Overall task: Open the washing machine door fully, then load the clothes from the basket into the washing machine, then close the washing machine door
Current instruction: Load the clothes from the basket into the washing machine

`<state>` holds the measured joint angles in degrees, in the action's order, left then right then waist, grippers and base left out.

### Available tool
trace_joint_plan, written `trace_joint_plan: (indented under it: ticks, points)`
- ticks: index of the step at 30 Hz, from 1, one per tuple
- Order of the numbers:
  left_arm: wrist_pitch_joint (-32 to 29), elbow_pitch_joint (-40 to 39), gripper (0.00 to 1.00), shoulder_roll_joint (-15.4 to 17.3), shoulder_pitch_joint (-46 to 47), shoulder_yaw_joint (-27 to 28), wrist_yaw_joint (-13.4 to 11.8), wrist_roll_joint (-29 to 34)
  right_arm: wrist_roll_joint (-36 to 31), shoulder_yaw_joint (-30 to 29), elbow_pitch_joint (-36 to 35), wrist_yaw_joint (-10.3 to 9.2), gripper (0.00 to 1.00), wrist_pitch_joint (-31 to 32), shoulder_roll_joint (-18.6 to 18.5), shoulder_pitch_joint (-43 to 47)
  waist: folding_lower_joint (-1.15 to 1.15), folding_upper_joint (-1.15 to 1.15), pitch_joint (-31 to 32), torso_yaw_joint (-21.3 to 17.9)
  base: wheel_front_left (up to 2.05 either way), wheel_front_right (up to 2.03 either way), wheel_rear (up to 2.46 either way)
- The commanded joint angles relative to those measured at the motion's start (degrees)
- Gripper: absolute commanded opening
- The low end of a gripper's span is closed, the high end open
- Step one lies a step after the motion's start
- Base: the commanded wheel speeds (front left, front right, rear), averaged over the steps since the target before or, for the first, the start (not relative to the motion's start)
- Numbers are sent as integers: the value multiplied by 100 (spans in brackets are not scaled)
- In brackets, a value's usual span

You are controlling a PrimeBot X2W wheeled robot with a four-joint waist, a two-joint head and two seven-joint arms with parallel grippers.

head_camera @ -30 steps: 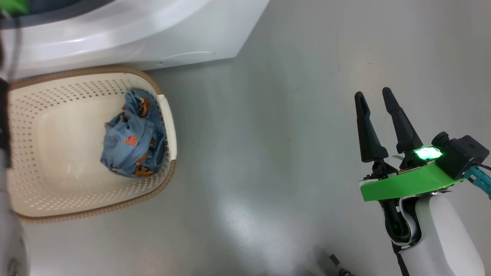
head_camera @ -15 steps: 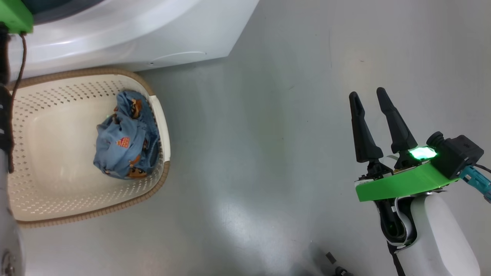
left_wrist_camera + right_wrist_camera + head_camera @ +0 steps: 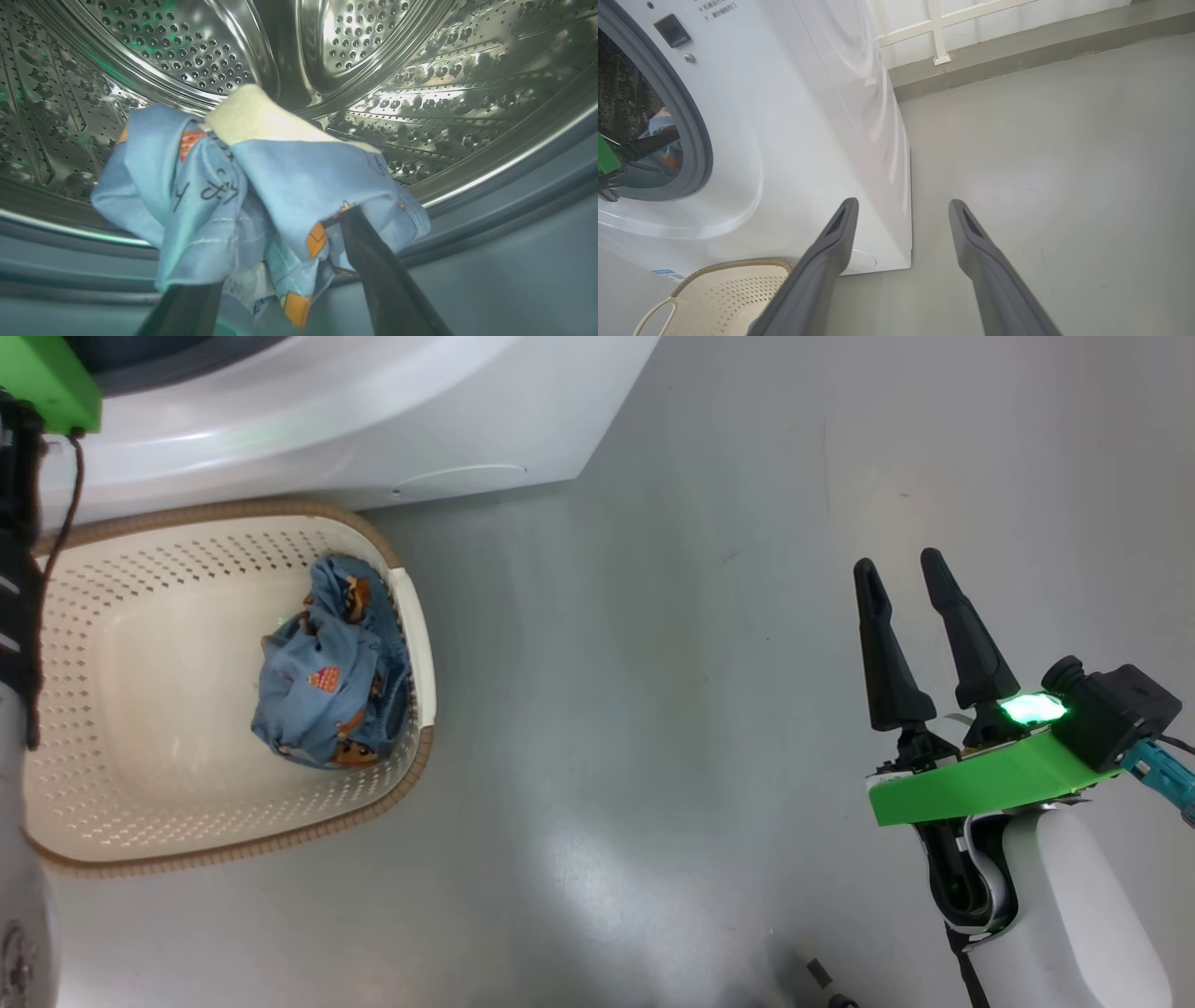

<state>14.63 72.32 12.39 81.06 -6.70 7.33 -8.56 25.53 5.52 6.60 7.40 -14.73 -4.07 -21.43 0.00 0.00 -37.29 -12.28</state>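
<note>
- Head view: the left arm is cut off by the frame's left edge, and the washing machine is cropped at the top. The whole framing has shifted slightly since a second ago. A crumpled blue garment with orange-brown prints lies as before against the right wall of the basket, just in front of the machine. The right gripper hovers over the floor, fingers apart.
- Left wrist view: the left gripper is at the mouth of the steel drum, fingers spread. A second garment, light blue with a cream part, drapes over them and hides one fingertip.
- Right wrist view: the grey gasket is cut off at the left, and a corner of the basket shows at the bottom.
</note>
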Motion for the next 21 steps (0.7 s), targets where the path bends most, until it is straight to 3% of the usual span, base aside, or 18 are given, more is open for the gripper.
trace_joint_plan:
  ticks: [1,9,21]
  points:
    - [27,-77,100,194,51,-1,10,-58,63,99,-111,9,100,-27,-35,41,0,0,18,20,0,0,0]
    - [34,-95,100,28,-196,-121,14,-399,42,74,-108,9,100,-27,-62,80,0,0,111,122,0,0,0]
    - [36,-1082,100,-7,-1300,-346,15,-840,23,-23,-79,9,100,-27,-199,231,0,0,462,335,0,0,0]
